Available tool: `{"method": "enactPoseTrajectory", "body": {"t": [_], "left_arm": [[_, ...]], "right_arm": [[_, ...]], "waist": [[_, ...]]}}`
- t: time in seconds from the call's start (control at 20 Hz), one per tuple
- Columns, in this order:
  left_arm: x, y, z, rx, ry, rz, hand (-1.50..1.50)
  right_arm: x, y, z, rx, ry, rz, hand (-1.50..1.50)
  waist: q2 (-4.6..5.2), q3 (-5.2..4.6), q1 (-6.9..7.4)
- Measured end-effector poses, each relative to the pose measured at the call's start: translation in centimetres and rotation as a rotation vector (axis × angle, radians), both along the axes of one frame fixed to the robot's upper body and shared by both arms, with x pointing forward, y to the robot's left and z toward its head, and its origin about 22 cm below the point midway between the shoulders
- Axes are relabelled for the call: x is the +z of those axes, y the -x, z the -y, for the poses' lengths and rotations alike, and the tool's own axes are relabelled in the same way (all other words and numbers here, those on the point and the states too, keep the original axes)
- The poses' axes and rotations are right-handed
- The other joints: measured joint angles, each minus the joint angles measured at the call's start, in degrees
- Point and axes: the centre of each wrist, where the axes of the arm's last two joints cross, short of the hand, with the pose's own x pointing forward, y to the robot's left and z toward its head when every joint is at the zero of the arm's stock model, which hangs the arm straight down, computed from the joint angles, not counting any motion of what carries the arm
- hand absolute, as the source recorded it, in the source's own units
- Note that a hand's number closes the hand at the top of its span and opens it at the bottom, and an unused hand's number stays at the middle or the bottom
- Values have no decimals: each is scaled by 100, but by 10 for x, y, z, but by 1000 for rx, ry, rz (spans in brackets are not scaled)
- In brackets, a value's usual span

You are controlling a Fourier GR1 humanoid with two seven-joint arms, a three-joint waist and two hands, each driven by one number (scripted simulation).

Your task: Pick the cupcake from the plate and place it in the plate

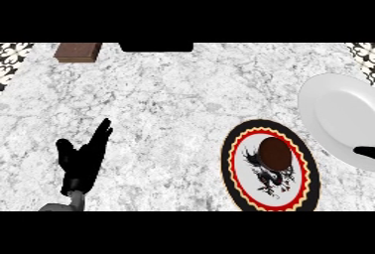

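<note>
Head view: right hand (364,151) mostly cut off beside cupcake (275,153)

Grey-white marble counter (168,99); patterned tile (15,54) at far corners; brown block (78,52) far left.

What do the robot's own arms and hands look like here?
The left hand is matte black, with slim fingers and a thumb, mounted on a grey forearm of which only the tip shows. Of the right hand just a thin black sliver shows at the edge. No cables or markings are visible.
</note>
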Motion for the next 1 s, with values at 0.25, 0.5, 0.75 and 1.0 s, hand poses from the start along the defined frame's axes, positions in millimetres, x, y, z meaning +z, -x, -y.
{"method": "enactPoseTrajectory", "body": {"t": [0.25,0.5,0.75,1.0], "left_arm": [[2,4,-2,-2,0,-2,0],[1,6,3,1,-2,3,0],[-1,5,6,-6,2,-1,0],[1,3,7,-10,9,-8,0]], "right_arm": [[27,-1,-16,84,174,-157,-150],[31,2,-59,100,292,-262,-150],[19,4,-92,94,346,-311,-150],[11,2,-123,76,396,-368,-150]], "waist": [[-5,-2,3],[-5,0,7],[0,6,12],[3,7,20]]}}
